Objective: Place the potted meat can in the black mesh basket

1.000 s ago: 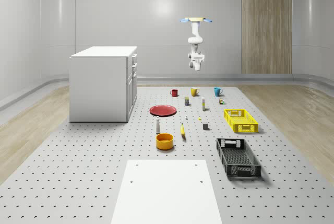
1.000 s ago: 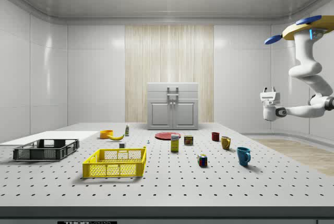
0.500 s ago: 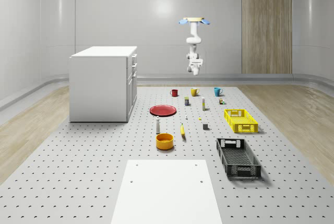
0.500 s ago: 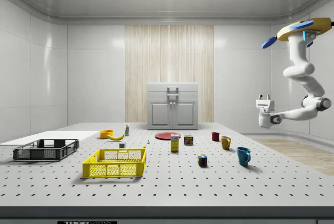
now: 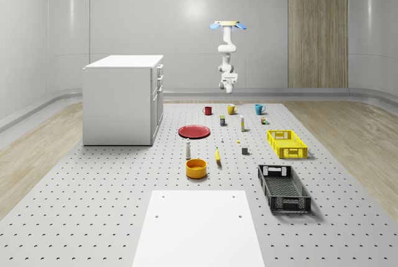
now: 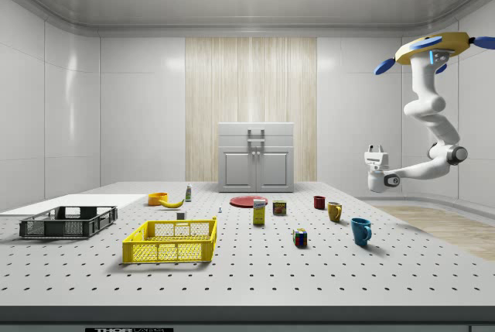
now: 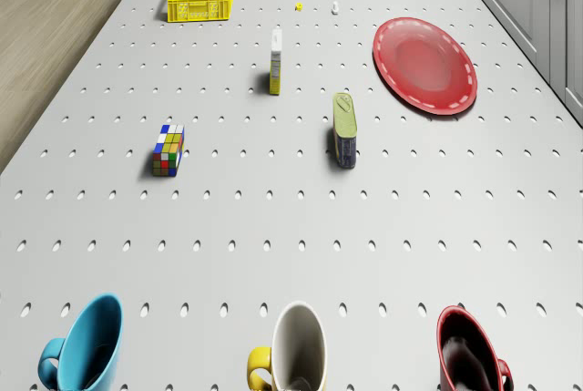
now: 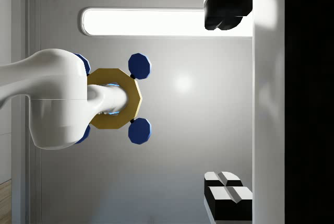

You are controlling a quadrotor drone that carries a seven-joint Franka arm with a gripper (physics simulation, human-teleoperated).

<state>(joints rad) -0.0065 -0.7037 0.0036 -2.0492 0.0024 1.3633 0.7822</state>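
The potted meat can [image 7: 343, 131], blue with a greenish lid, stands on the perforated table [image 5: 124, 186] between the red plate and the mugs; it is also seen as the can [image 5: 222, 120] and the can [image 6: 279, 207]. The black mesh basket [image 5: 283, 187] sits near the table's front right in the whole-scene view, and this basket [image 6: 68, 221] is far left in the side view. The drone [image 6: 433, 44] hovers high over the table's far end, behind the mugs. My gripper [image 6: 376, 149] hangs out in front of it, turned upward, far above the can. In the wrist view the fingers [image 8: 224, 15] stand wide apart, nothing between them.
A yellow basket [image 5: 286, 143], red plate [image 7: 424, 65], Rubik's cube [image 7: 168, 149], a thin yellow box [image 7: 275, 61] and three mugs [image 7: 299, 347] stand on the table. A white cabinet [image 5: 124, 99] rises at the whole-scene view's left. A banana [image 5: 217, 155] and orange bowl [image 5: 196, 168] lie nearer the front.
Drone and arm have shifted toward the table, leftward in the side view. The gripper has sunk a little and stays empty.
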